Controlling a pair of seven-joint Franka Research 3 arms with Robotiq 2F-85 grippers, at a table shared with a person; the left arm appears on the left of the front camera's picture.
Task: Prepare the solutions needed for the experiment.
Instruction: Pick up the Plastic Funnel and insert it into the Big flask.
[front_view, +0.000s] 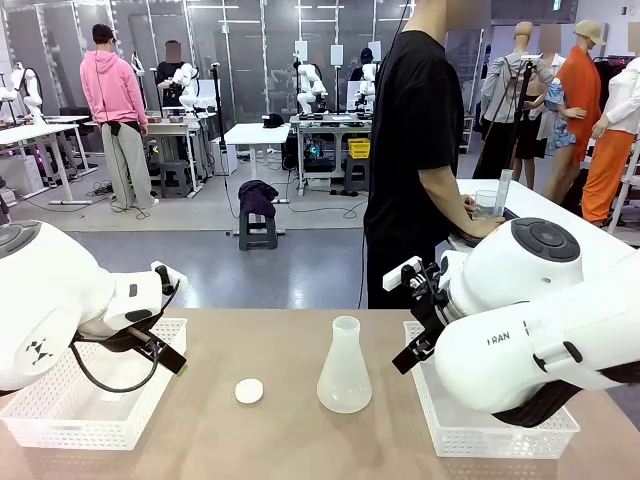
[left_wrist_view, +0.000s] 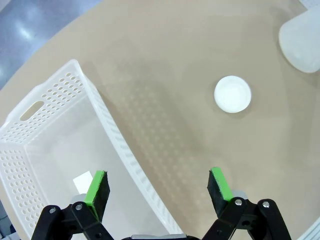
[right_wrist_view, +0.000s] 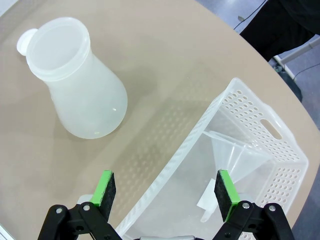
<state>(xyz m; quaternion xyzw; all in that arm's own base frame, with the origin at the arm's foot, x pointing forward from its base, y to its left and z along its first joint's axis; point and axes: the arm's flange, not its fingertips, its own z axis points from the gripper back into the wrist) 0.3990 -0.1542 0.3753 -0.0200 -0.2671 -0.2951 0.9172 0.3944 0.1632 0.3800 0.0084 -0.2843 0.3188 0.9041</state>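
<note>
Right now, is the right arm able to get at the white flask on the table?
Probably yes. The flask stands upright on bare table, its sides free, and the right jaws are open. The basket rim lies under them, not in the way.

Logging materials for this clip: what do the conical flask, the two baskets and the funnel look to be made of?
The conical flask looks like frosted, translucent plastic, with a milky matte wall and a thick rim; frosted glass can't be excluded. The left basket and right basket look like white moulded plastic, with perforated walls and a slight sheen. The funnel seems to be clear plastic, since the basket floor shows through it.
</note>
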